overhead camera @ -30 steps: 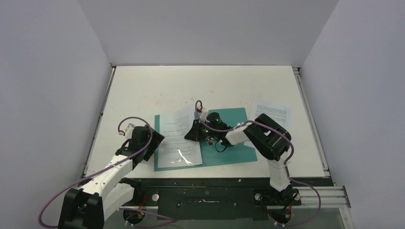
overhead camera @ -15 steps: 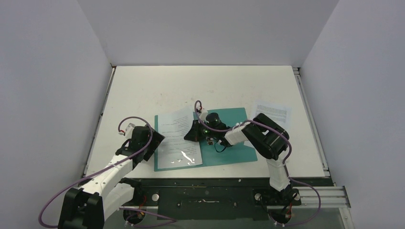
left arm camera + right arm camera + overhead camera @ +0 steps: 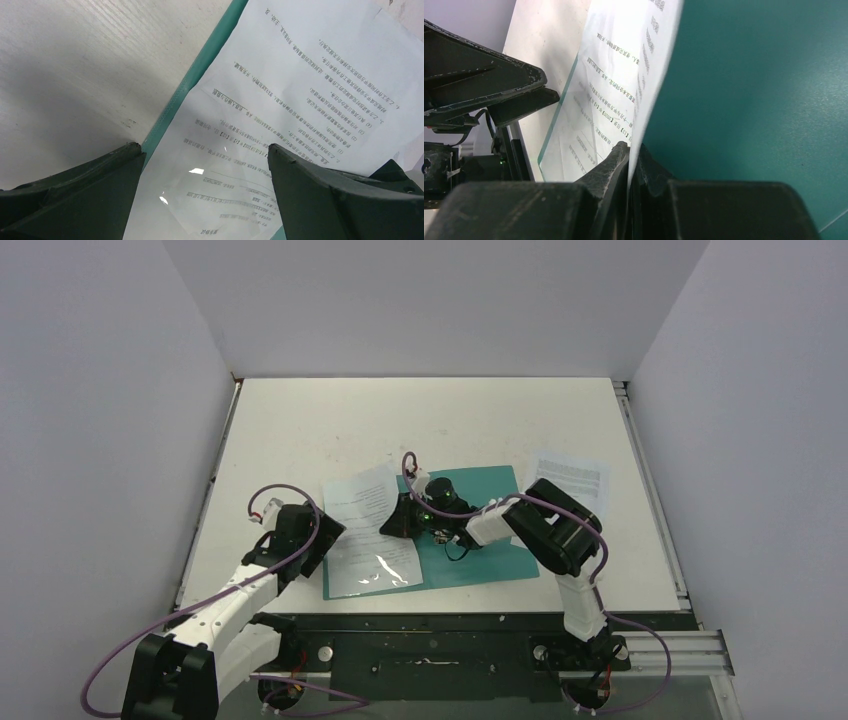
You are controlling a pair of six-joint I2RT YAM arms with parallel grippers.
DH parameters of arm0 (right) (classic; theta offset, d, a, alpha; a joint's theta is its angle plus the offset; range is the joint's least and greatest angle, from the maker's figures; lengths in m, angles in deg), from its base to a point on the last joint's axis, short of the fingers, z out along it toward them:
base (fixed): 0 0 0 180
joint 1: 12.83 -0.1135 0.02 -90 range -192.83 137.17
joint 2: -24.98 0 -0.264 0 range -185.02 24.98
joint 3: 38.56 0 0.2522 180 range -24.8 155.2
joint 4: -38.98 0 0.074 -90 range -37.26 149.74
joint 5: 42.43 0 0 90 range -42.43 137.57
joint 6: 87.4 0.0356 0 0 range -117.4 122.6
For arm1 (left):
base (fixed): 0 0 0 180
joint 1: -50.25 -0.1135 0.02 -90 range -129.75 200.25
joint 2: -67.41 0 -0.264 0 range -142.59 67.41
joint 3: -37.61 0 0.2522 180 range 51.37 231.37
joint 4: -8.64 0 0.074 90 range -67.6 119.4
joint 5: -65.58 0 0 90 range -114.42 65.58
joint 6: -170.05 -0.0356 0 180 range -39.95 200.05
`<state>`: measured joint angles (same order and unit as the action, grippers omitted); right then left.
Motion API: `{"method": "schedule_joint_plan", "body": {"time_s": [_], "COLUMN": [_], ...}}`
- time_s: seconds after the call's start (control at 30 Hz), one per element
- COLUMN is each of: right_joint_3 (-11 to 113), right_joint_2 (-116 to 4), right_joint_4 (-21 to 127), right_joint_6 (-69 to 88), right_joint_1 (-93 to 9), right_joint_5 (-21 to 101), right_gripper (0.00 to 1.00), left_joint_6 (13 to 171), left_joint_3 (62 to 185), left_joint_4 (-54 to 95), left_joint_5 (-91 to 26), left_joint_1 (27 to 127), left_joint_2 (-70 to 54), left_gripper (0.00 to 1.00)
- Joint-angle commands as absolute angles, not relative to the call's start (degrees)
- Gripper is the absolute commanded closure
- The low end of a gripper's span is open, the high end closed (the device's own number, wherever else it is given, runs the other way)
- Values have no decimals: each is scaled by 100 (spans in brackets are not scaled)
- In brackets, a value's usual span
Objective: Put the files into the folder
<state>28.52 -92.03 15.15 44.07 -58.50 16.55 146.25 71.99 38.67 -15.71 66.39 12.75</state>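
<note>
The teal folder (image 3: 485,530) lies open and flat on the table. On its left half lie a glossy sleeve (image 3: 375,565) with a printed page in it and, on top, a white printed sheet (image 3: 362,498). My right gripper (image 3: 400,518) is shut on the right edge of that top sheet (image 3: 634,50) and holds the edge raised above the folder's right half (image 3: 764,90). My left gripper (image 3: 318,540) is open and empty, low over the folder's left edge (image 3: 200,75), with the sleeve (image 3: 210,195) between its fingers (image 3: 75,195). Another printed sheet (image 3: 572,480) lies on the table right of the folder.
The white table (image 3: 420,420) is boxed in by grey walls at the back and both sides. A black rail (image 3: 430,625) runs along the near edge by the arm bases. My left gripper's finger (image 3: 484,85) shows at the upper left of the right wrist view.
My right gripper has moved a little to the left with the top sheet in it; the sheet has shifted and turned leftward. The left arm has not moved.
</note>
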Motion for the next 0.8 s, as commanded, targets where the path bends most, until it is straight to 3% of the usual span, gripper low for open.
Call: {"method": "schedule_joint_plan", "body": {"time_s": [0.0, 0.77], "right_joint_3": [3075, 2584], "right_joint_2": [-9286, -9162], "right_joint_4": [1164, 879], "right_joint_6": [4463, 5171], "right_joint_1": [-5970, -6016], "right_joint_5": [1743, 2301], "right_gripper": [95, 95], "left_joint_6": [14580, 14613], "left_joint_3": [7115, 7062], "left_joint_4": [4179, 4218], "left_joint_5": [-1804, -1838], "left_joint_1": [6637, 6635], "left_joint_2": [1168, 1307], "left_gripper": [3, 4]}}
